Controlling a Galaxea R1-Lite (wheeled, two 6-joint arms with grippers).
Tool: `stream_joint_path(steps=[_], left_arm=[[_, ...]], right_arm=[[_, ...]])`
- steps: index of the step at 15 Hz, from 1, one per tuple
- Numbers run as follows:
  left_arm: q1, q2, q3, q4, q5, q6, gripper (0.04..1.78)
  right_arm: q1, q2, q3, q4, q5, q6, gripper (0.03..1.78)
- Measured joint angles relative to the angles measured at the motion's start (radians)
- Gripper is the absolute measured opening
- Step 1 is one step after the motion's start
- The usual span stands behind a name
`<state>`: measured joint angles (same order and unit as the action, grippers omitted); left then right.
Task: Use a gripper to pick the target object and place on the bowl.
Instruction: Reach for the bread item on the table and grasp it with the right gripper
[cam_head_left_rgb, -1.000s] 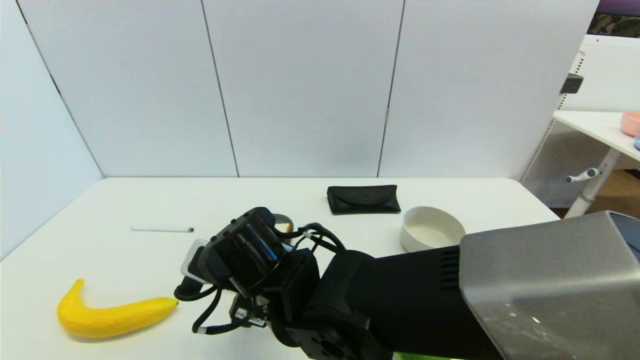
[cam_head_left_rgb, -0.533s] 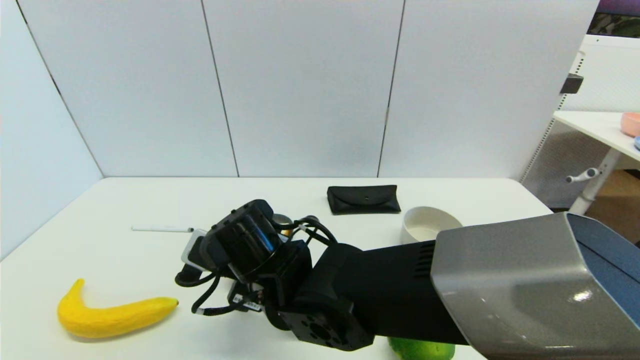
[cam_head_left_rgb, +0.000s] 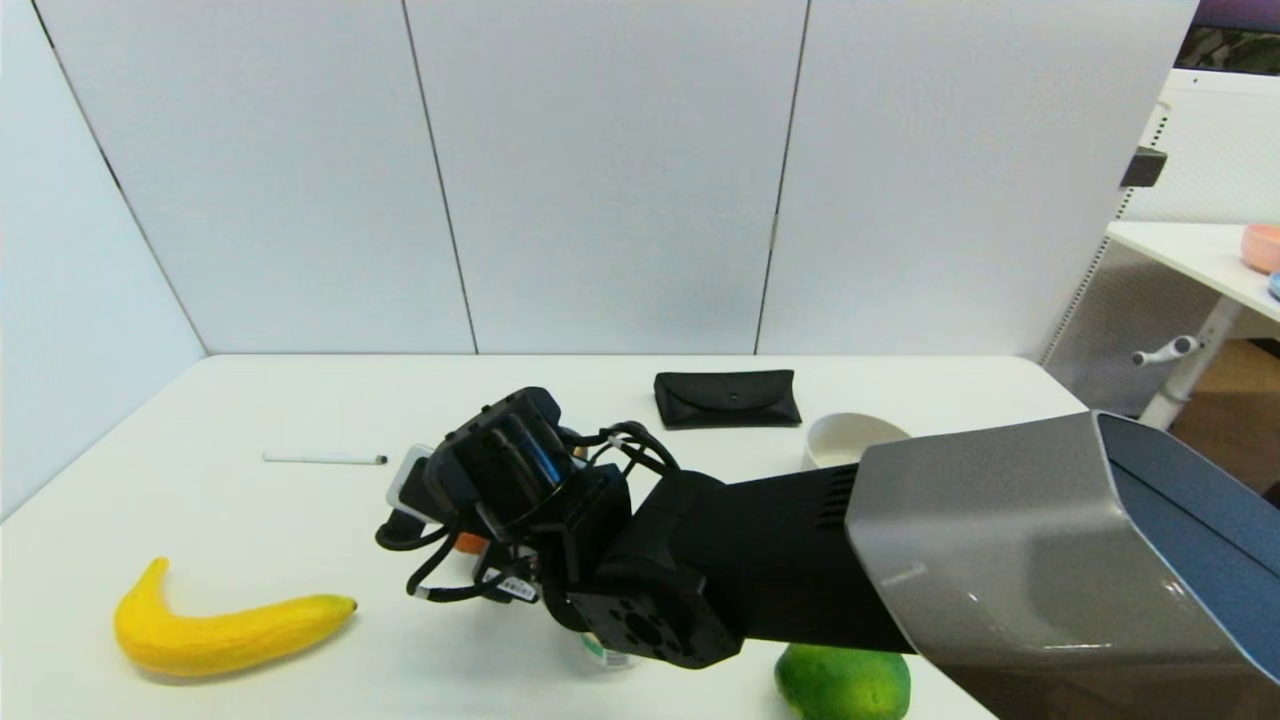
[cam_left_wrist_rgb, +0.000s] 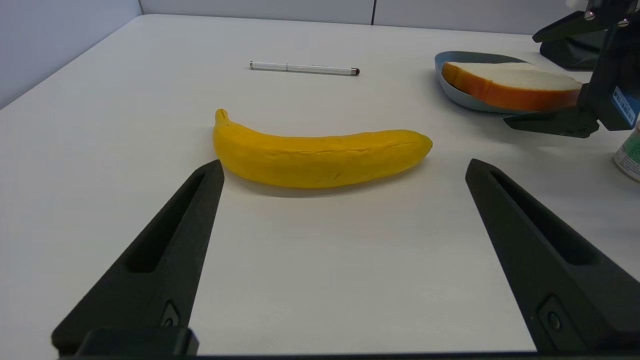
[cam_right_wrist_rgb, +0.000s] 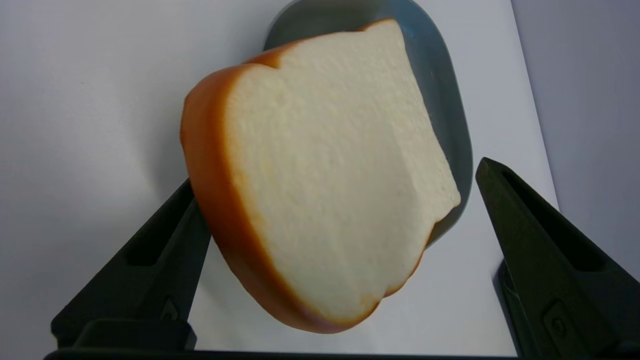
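The toast slice (cam_right_wrist_rgb: 320, 175), white with an orange-brown crust, lies tilted with one end on the flat grey plate (cam_right_wrist_rgb: 452, 125) and the other end sticking out past its rim. My right gripper (cam_right_wrist_rgb: 336, 172) is open, with one finger on each side of the slice; one finger (cam_right_wrist_rgb: 165, 250) is close against the crust. In the head view the right wrist (cam_head_left_rgb: 505, 480) hides the plate, and only a bit of crust (cam_head_left_rgb: 468, 543) shows. The off-white bowl (cam_head_left_rgb: 835, 438) stands to the right, half hidden behind the arm. My left gripper (cam_left_wrist_rgb: 344, 170) is open and empty, low before the banana (cam_left_wrist_rgb: 320, 157).
A white pen (cam_head_left_rgb: 325, 458) lies at the left, a black pouch (cam_head_left_rgb: 727, 397) at the back, a green fruit (cam_head_left_rgb: 843, 682) and a small can (cam_head_left_rgb: 605, 655) near the front edge. The banana (cam_head_left_rgb: 230, 630) lies front left. Wall panels close off the back and left.
My right wrist has moved farther out and a little right, over the plate, which it now hides. The upper arm has swung up, uncovering the green fruit and covering more of the bowl.
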<state>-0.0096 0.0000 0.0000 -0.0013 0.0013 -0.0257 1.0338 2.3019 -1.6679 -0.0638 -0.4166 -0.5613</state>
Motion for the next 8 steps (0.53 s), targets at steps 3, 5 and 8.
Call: stream_joint_path(steps=[3,5,8], left_arm=[[0.0,0.0,0.0,0.0,0.0,0.0,1.71],[0.0,0.0,0.0,0.0,0.0,0.0,1.71],[0.0,0.0,0.0,0.0,0.0,0.0,1.71]], right_arm=[[-0.004,-0.001,-0.015,0.0,0.0,-0.001,1.72],[-0.008,0.0,-0.017,0.001,0.0,-0.001,1.71],[-0.008,0.0,-0.024,0.002,0.0,-0.002,1.72]])
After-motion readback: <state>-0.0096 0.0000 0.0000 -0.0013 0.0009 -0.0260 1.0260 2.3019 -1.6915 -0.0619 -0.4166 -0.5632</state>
